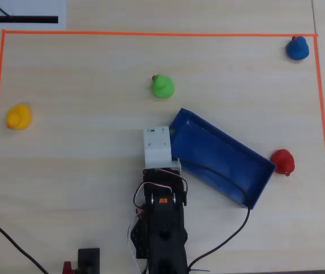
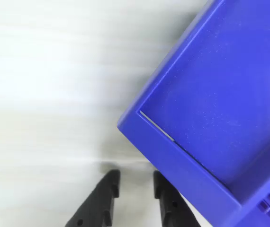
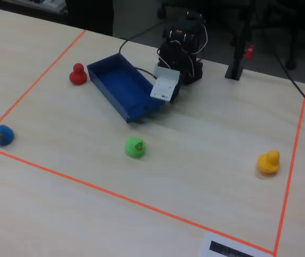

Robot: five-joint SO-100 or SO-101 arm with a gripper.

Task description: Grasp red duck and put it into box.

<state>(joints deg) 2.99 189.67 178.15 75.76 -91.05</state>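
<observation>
The red duck (image 1: pixel 282 161) stands on the table just beyond the right-hand short end of the blue box (image 1: pixel 222 153) in the overhead view; in the fixed view the red duck (image 3: pixel 78 74) is left of the box (image 3: pixel 121 83). The box is empty. My gripper (image 2: pixel 135 182) is down at bare table beside the box's other end, its two black fingers (image 2: pixel 107 191) slightly apart with nothing between them. A corner of the box (image 2: pixel 211 94) fills the right of the wrist view. From overhead the white wrist housing (image 1: pixel 158 145) hides the fingers. No duck shows in the wrist view.
A green duck (image 1: pixel 162 87) sits beyond the box, a yellow duck (image 1: pixel 19 117) at far left and a blue duck (image 1: pixel 297 48) in the top right corner. Orange tape (image 1: pixel 151 33) frames the work area. The arm's base and cables (image 1: pixel 162 228) occupy the near edge.
</observation>
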